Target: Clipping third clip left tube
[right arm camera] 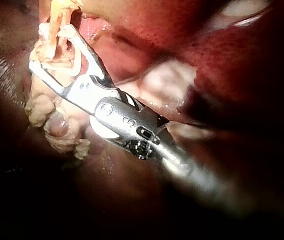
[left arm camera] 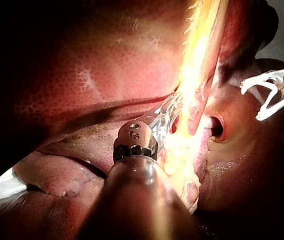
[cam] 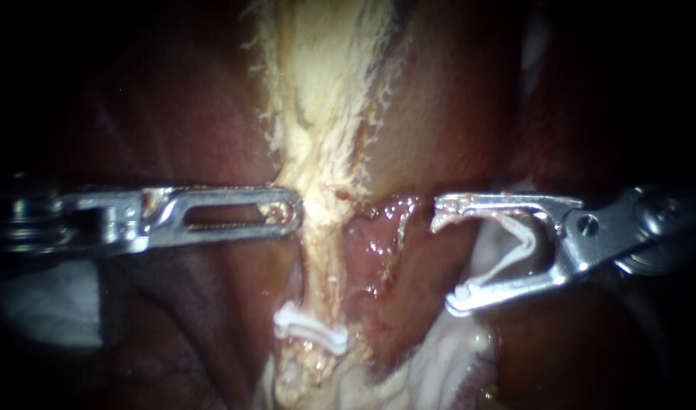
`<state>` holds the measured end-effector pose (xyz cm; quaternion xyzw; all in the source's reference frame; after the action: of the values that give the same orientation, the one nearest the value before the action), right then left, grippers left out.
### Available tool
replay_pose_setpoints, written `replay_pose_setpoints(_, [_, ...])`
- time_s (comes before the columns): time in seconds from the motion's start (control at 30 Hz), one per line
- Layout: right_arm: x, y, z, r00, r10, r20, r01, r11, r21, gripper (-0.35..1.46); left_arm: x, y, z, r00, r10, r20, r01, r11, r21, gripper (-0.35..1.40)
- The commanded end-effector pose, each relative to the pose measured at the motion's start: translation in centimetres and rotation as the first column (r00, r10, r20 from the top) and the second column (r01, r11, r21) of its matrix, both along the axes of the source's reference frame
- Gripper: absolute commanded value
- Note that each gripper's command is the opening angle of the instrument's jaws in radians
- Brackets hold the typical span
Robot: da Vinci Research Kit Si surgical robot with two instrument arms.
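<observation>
White clip point(cam: 514, 254) in grip of right instrument's point(cam: 446, 257) wide-spread claw; left instrument's point(cam: 293, 212) claw tight on left tube point(cam: 321, 175)

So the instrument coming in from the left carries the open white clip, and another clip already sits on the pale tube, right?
Not quite. The endoscope view shows the open white clip between the jaws of the right instrument, not the left one. The left instrument carries none. And yes, another clip already sits on the pale tube.

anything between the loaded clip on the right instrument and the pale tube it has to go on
No: a pink fold of tissue lies behind the open gap between the clip and the pale tube.
</observation>
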<state>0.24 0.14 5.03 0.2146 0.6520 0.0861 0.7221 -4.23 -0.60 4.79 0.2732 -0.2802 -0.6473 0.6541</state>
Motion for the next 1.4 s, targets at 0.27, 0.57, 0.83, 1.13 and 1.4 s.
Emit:
replay_pose_setpoints(0.27, [0.03,-0.02,0.01,1.0000,0.002,-0.001,-0.002,1.000,0.000,0.60,0.24,-0.06,-0.37,1.0000,-0.002,-0.003,0.002,1.000,0.002,-0.35])
replay_pose_setpoints(0.57, [0.19,-0.14,0.05,0.9999,0.007,-0.008,-0.007,1.000,-0.006,0.60,0.40,-0.05,-0.74,0.9997,-0.015,-0.017,0.015,1.000,0.002,-0.35])
replay_pose_setpoints(0.83, [0.70,-0.42,0.26,0.9983,-0.050,0.030,0.047,0.996,0.082,0.60,0.44,-0.04,-0.70,0.9997,-0.017,-0.020,0.017,1.000,-0.002,-0.35])
replay_pose_setpoints(1.13, [1.24,-0.65,0.66,0.9941,-0.094,0.055,0.084,0.984,0.154,0.60,0.45,-0.04,-0.70,0.9997,-0.016,-0.020,0.016,1.000,-0.001,-0.35])
replay_pose_setpoints(1.4, [1.47,-0.68,0.95,0.9923,-0.103,0.070,0.088,0.979,0.182,0.60,0.45,-0.05,-0.71,0.9997,-0.017,-0.020,0.017,1.000,-0.001,-0.35])
